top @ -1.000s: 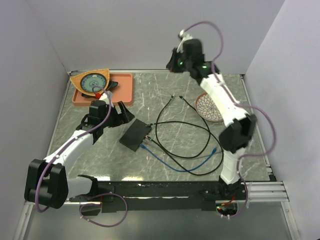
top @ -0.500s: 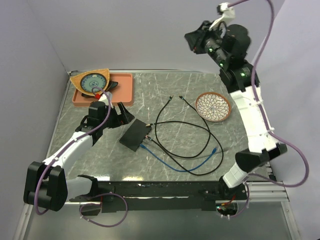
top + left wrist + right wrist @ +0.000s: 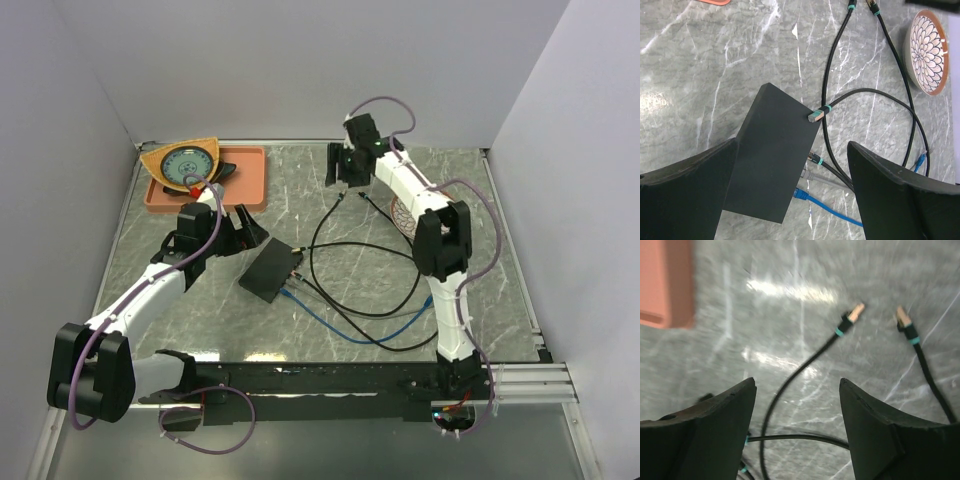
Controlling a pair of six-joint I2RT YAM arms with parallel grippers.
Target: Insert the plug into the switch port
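Note:
The flat black switch box [image 3: 270, 270] [image 3: 772, 165] lies at mid-table. Black, grey [image 3: 807, 174] and blue [image 3: 801, 194] cables enter its right long edge; the switch ports themselves are hidden under its top face. Another plug [image 3: 815, 116] with a teal band rests at the box's corner. Two loose black-cable plugs [image 3: 856, 312] [image 3: 902, 316] lie near the back [image 3: 345, 195]. My right gripper [image 3: 340, 172] [image 3: 797, 385] hovers open just before them, holding nothing. My left gripper [image 3: 245, 228] [image 3: 792, 145] stands wide open above the box, empty.
An orange tray [image 3: 245, 180] [image 3: 665, 285] holding a round patterned plate sits at the back left. A flower-patterned bowl [image 3: 405, 215] [image 3: 926, 52] stands at the back right, partly behind my right arm. Black and blue cable loops [image 3: 370, 320] spread across the middle.
My right arm has swung down from high above the back wall to just over the loose plugs, and its jaws have opened. The left arm has not moved.

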